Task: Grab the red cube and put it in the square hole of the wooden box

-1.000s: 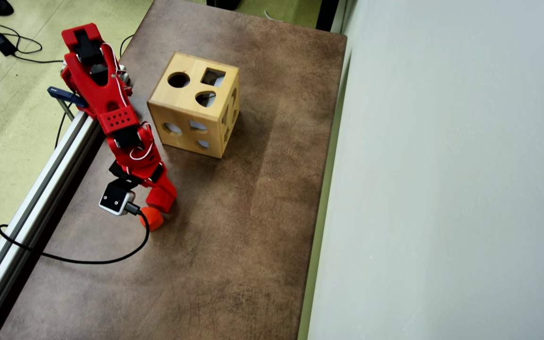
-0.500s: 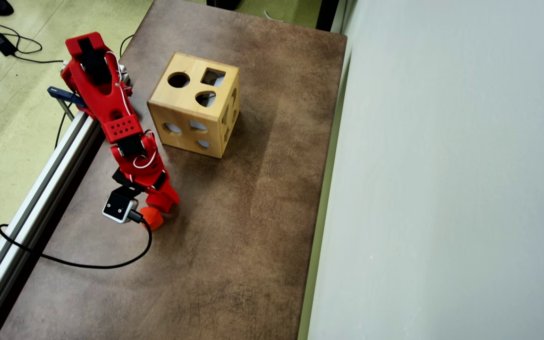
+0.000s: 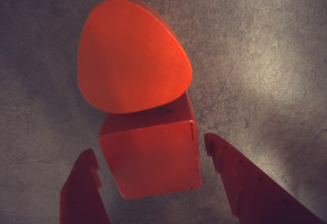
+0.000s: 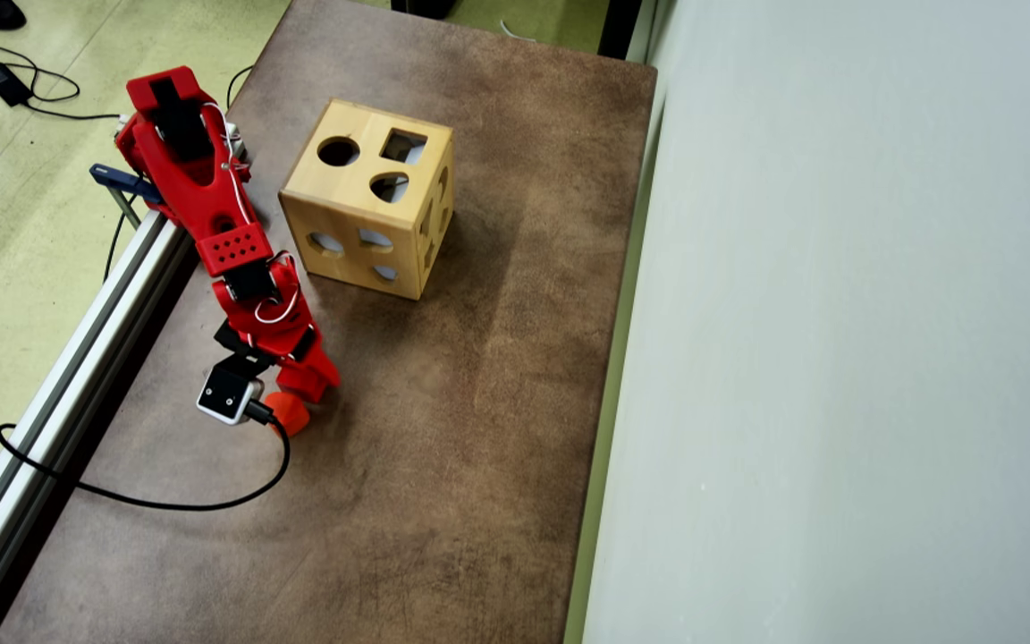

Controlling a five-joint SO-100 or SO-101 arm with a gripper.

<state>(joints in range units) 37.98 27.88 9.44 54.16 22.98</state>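
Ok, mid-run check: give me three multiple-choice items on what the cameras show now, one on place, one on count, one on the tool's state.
1. In the wrist view, where is the red cube relative to the tool?
A. Between its open fingers
B. Far off to one side
C. Inside the wooden box

2. How many holes show on the top face of the wooden box in the overhead view?
A. One
B. Three
C. Six

3. What is the tool's state?
A. Shut on the cube
B. Open, not gripping
C. Out of view

Answers:
1. A, a finger stands on each side of the cube.
2. B, round, square and rounded-triangle holes.
3. B, gaps show between both fingers and the cube.
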